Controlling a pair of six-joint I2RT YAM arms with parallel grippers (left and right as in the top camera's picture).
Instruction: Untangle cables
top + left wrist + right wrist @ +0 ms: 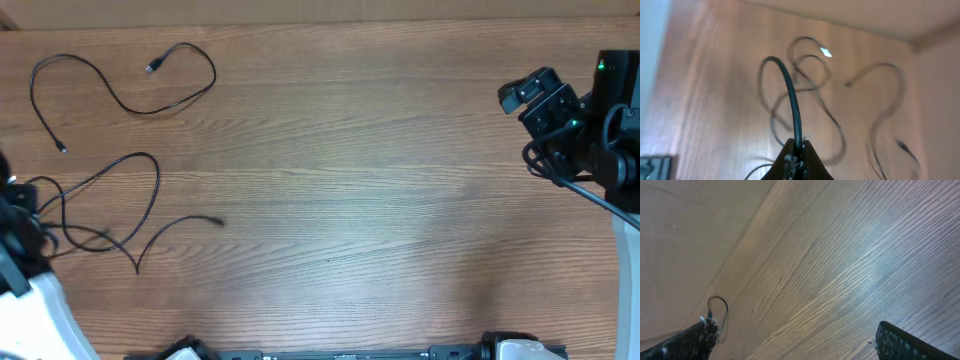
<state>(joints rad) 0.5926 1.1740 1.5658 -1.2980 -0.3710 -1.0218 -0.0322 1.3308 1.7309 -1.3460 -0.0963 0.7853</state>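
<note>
Overhead: three cables [150, 112]; left pincer [799, 145] clenched on one; right pincer [796, 330] released.

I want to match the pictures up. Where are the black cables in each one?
Overhead: the cables lie at the left.
Left wrist: middle, one strand in the shut left pincer.
Right wrist: not in it.
Shared landmark: the wooden table.

A robotics lab bench, it seems: a bare wood-grain worktop [350, 180], a black robot arm [600, 140] at the frame's right edge, a white-cased arm [40, 310] lower left, thin black cables [120, 80] upper left.
</note>
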